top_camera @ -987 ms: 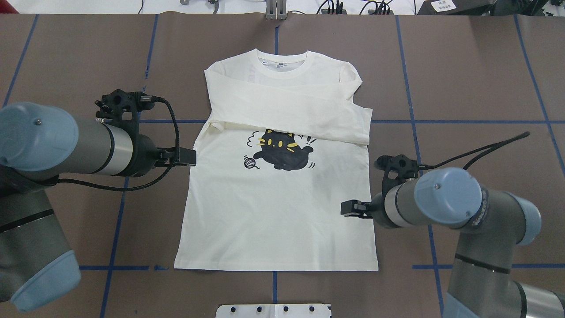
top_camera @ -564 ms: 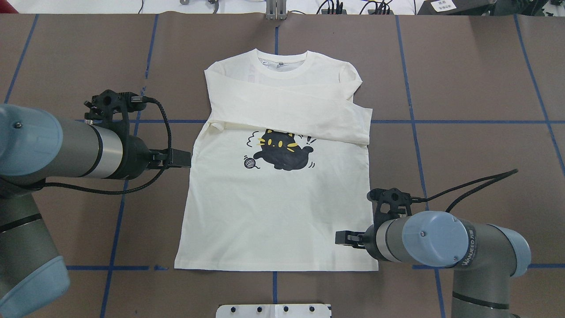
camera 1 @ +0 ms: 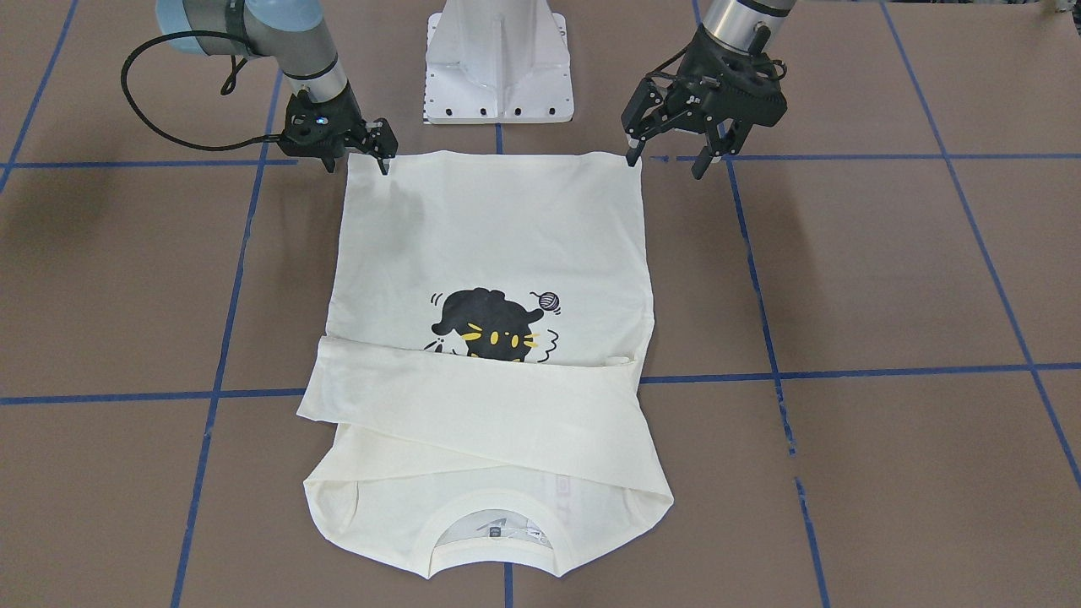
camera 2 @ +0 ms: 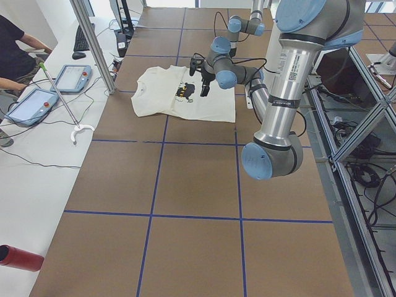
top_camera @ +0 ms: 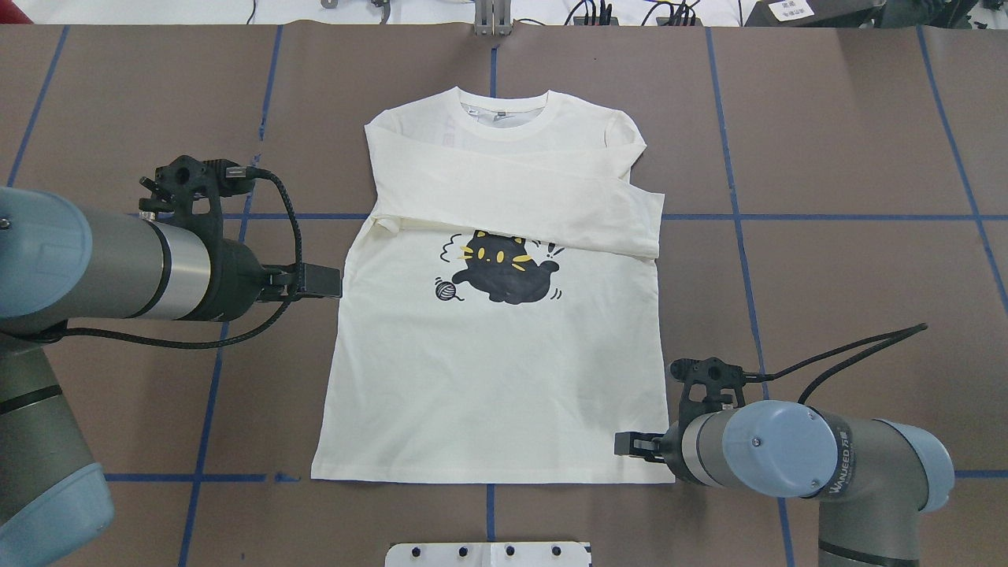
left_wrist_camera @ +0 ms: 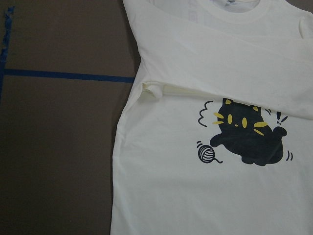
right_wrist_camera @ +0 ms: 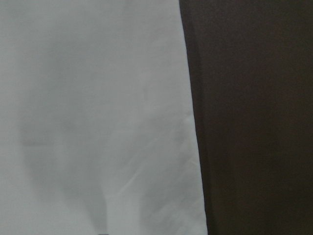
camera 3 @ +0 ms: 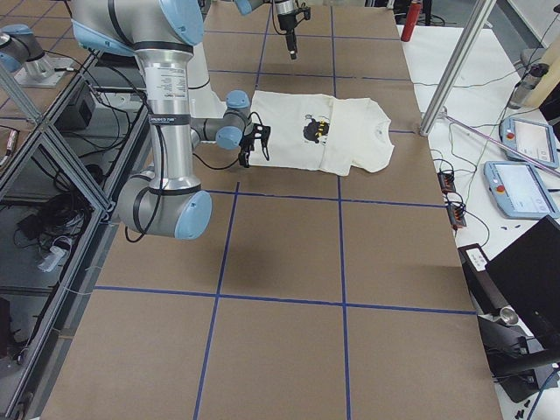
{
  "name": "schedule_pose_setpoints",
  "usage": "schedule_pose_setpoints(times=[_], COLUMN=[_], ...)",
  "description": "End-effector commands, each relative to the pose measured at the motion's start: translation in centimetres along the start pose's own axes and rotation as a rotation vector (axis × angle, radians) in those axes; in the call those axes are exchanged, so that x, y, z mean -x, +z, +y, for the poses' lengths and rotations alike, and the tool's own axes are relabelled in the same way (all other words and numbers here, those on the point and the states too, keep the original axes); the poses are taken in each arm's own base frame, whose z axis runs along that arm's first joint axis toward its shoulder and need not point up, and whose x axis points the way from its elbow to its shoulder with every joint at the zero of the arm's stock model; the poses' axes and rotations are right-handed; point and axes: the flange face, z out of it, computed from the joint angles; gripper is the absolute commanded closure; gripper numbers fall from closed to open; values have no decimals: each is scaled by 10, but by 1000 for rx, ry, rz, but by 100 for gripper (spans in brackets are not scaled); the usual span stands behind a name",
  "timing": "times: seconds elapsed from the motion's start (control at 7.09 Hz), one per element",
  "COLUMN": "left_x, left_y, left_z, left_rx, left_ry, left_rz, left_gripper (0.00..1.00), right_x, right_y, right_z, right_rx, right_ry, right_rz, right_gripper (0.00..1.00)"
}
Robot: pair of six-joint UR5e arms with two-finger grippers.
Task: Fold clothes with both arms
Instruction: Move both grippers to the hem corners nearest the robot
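Observation:
The cream-white T-shirt lies flat on the brown table, print up. Both long sleeves are folded across its chest, above the black cat. My left gripper hangs open well above the table, beside the shirt's left edge; the left wrist view looks down on the shirt from some height. My right gripper is open and low, its fingers astride the shirt's near right hem corner. The right wrist view shows the cloth close up.
The white pedestal base stands just behind the hem. Blue tape lines grid the table. In the exterior left view a person sits at a side bench with tablets, and a red cylinder lies there.
My right gripper has travelled along the shirt's right edge from mid-height to the hem corner. The left arm has risen slightly. The shirt has not moved.

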Motion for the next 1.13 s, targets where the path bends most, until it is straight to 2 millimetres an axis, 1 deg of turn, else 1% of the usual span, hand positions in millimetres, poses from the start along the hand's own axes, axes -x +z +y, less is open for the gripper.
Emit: schedule_pose_setpoints(times=[0.0,0.14,0.28,0.56,0.71,0.85,0.99], left_x=[-1,-1,1,3,11,28,31], left_y=[-1,-2,-2,1,14,37,50], left_z=[0,0,1,1,2,9,22], left_rx=[-1,-1,0,2,15,30,49], left_ry=[2,2,1,0,-15,-173,-233], left_rz=[3,4,1,-6,-33,-75,-74], left_gripper=[0,0,0,0,0,0,0], right_x=[-2,-2,-2,0,2,8,13], right_y=[2,1,1,-2,-8,-25,-44], right_z=[2,1,2,2,1,2,2], right_rx=[10,13,14,14,4,1,3], right_ry=[-1,-1,-2,-2,-2,-3,-5], right_rz=[5,4,4,-2,-15,-50,-86], right_gripper=[73,98,100,100,100,100,100])
